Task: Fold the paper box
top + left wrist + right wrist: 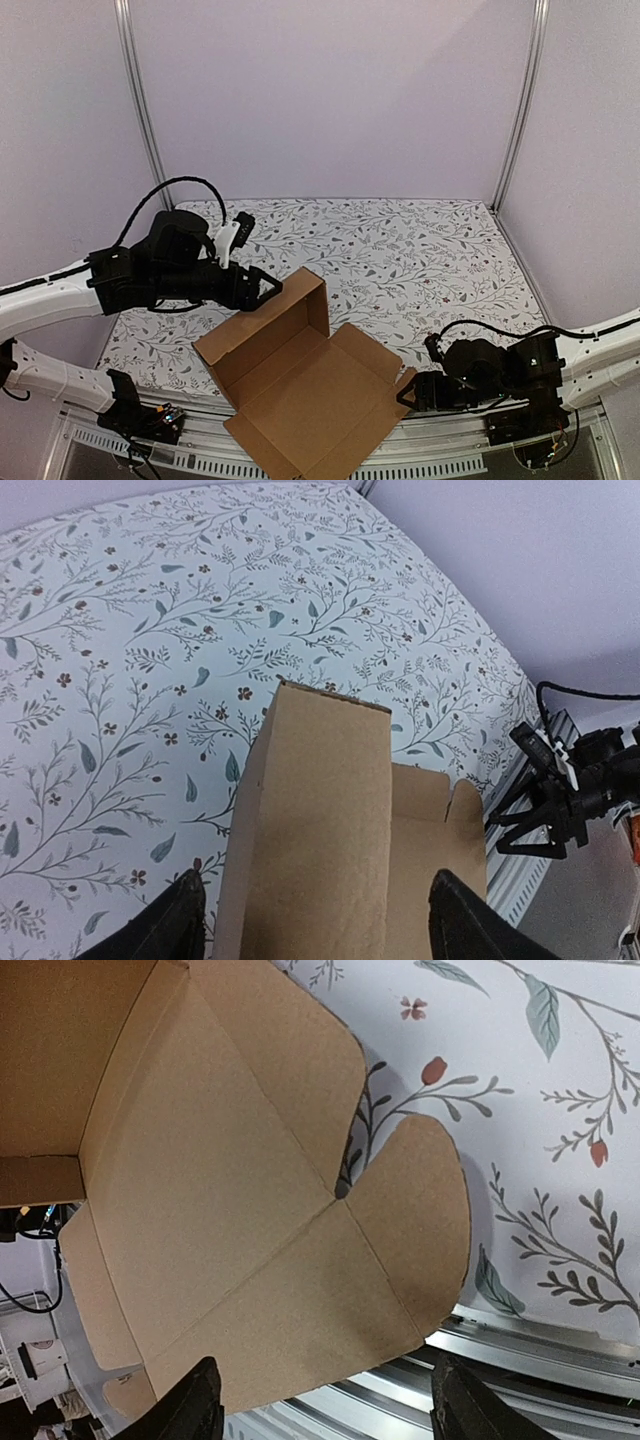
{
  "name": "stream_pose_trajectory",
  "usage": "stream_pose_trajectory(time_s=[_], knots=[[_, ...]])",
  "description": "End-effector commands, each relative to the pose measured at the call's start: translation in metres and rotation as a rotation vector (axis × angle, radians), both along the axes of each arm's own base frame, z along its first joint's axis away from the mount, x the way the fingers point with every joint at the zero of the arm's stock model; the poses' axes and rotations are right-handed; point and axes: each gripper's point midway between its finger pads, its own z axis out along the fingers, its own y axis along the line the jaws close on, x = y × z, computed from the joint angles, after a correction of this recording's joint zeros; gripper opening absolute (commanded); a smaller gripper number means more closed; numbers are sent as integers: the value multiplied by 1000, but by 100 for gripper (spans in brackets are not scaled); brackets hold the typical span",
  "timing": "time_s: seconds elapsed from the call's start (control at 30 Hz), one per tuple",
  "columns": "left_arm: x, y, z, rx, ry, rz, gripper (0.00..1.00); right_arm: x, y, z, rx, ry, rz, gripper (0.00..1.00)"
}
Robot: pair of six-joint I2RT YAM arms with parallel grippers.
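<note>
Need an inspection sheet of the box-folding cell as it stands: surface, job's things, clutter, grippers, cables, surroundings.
Surface: white floral-print table cover, flat, no marks seen.
Job's things: plain brown corrugated cardboard box, partly folded; far wall upright, lid and flaps lying open, near corner reaching over the front rail.
Clutter: nothing seen.
Grippers: left gripper open, fingers above the upright wall; right gripper open, at the rounded side flap, not gripping it.
Cables: black cable loop above the left arm, black cable arching over the right wrist; both off the box.
Surroundings: pale lilac walls, grey metal corner posts.
</note>
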Motion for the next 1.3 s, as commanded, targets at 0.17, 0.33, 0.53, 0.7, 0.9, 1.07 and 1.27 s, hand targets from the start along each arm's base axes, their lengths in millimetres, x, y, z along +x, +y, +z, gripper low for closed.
stream_pose_trajectory(time_s=[0.17, 0.33, 0.53, 0.7, 0.9, 1.07, 1.27], knots=[[-4, 6, 0, -13, 14, -2, 77, 7, 2, -16, 51, 21, -194, 67], [-4, 10, 1, -5, 10, 8, 77, 5, 17, -24, 82, 34, -197, 62], [-5, 13, 1, -2, 11, 15, 77, 4, 29, -31, 110, 31, -204, 47], [-6, 16, -1, 5, 14, 18, 77, 7, 32, -23, 140, 4, -210, 28], [-7, 18, 0, 9, 12, 17, 77, 18, 26, -5, 169, -64, -237, 2], [-4, 25, 3, 23, -10, 45, 78, 30, 20, 18, 177, -149, -256, 0], [-2, 31, 15, 36, -40, 53, 78, 44, 18, 60, 180, -265, -236, 0]])
